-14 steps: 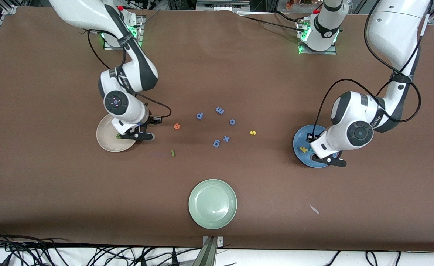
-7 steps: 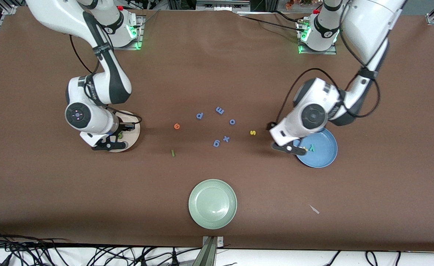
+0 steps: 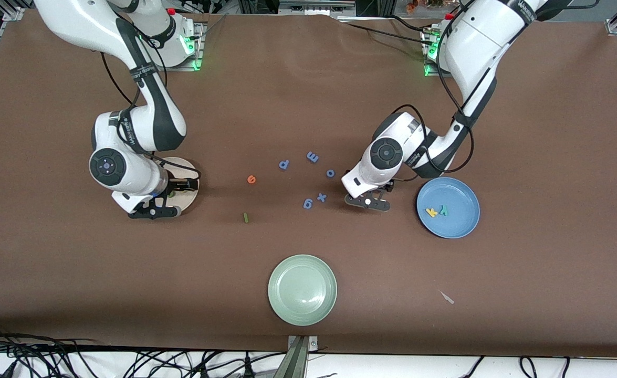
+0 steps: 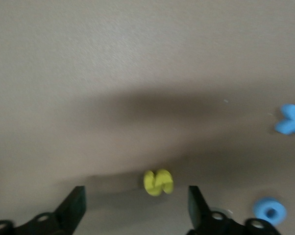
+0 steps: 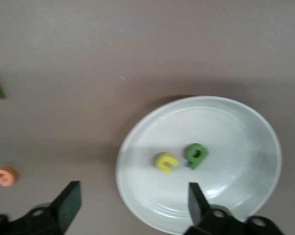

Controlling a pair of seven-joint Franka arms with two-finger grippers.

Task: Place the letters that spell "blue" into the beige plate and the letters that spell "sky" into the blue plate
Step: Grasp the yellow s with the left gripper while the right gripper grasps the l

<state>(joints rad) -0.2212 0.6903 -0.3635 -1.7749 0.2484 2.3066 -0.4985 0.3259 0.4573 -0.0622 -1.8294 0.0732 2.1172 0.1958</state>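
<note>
Left tool (open) over yellow s

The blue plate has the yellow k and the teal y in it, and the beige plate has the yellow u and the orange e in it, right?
Not quite. The beige plate holds the yellow u and the green b, as the right wrist view shows. The orange e lies on the table. The blue plate does hold the yellow k and teal y.
</note>
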